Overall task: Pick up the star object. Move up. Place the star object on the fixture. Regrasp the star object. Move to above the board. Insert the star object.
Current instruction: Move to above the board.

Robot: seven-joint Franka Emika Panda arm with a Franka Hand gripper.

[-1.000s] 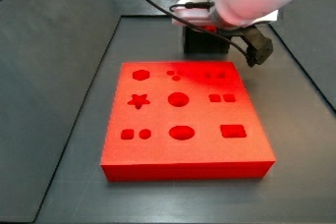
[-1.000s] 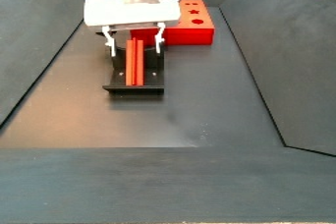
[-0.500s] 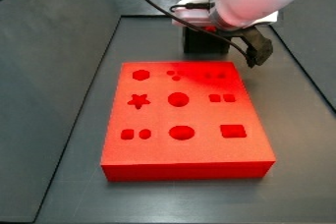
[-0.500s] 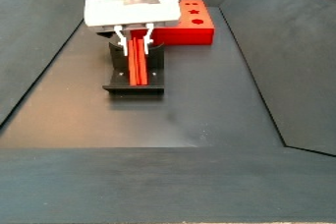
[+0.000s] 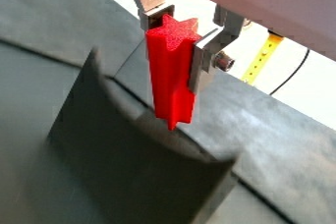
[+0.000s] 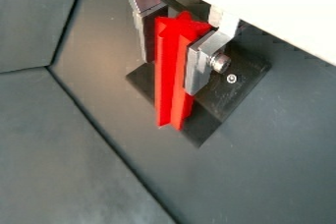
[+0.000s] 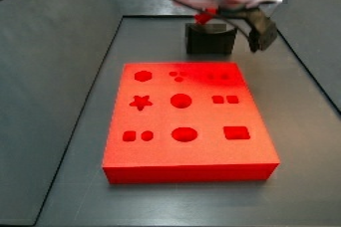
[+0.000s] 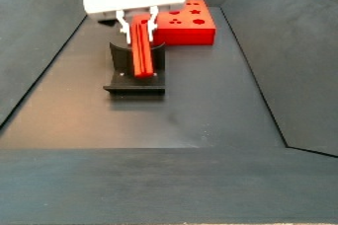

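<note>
Star object [image 5: 171,76] tilted, long red prism, clamped near its top between the gripper [image 6: 176,43] fingers, narrow on it, lower end just over the fixture [image 8: 133,79]. Board [image 7: 184,121] at six o'clock of the fixture in a side view. Judged: regrasp done, moving up. Best lifted straight, grip firm, clearing the bracket before heading for the star hole [image 7: 140,101].

One gripper [image 8: 138,19], one star object [image 8: 140,49], one fixture [image 8: 134,83] and one board [image 7: 188,121] are showing on the table.
</note>
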